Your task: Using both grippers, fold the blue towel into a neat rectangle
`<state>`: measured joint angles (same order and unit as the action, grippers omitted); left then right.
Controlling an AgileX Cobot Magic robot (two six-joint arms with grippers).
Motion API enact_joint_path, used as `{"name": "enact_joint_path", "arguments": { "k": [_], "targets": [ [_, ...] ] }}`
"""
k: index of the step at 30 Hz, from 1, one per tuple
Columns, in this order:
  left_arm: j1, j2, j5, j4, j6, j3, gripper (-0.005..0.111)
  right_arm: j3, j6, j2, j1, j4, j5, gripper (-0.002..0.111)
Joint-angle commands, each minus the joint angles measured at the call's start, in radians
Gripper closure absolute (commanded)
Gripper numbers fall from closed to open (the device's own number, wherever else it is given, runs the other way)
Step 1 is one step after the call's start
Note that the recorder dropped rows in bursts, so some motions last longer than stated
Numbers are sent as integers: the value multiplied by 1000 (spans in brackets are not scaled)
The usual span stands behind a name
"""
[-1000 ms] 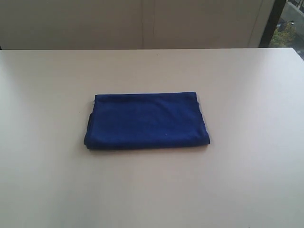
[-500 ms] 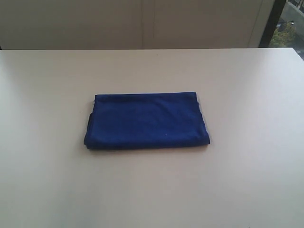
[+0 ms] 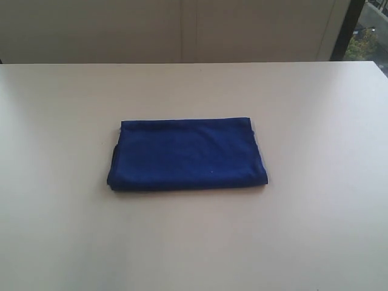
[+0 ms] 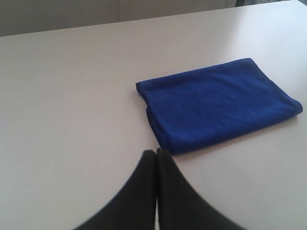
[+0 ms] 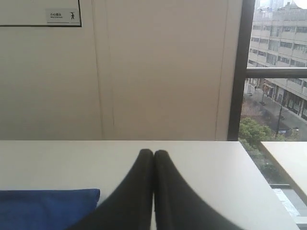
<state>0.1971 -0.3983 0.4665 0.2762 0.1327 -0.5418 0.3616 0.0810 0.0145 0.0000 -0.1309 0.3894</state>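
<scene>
The blue towel (image 3: 187, 154) lies folded into a flat rectangle near the middle of the white table (image 3: 303, 103). Neither arm shows in the exterior view. In the left wrist view the towel (image 4: 218, 105) lies just beyond my left gripper (image 4: 156, 152), whose black fingers are pressed together with nothing between them. In the right wrist view one corner of the towel (image 5: 45, 208) shows beside my right gripper (image 5: 153, 153), also shut and holding nothing.
The table's far edge meets a pale wall (image 3: 182, 30). A dark window frame (image 5: 240, 67) with buildings and trees outside stands at the right. A second white surface (image 5: 288, 163) lies beyond the table's right edge.
</scene>
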Motion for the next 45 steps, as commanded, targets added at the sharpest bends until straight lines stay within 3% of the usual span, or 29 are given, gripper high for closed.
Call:
{"name": "enact_joint_path", "arguments": {
  "k": [1,17,45],
  "targets": [
    [-3,9,4,16,1,6,107,-4,10,-7,-5,4,-2,108],
    [-3,9,4,16,1,6,107,-51,-95,-15,-6,151,27,108],
    [-3,9,4,16,1,6,107,-269,-81,-15,-6,149,30,108]
  ]
}}
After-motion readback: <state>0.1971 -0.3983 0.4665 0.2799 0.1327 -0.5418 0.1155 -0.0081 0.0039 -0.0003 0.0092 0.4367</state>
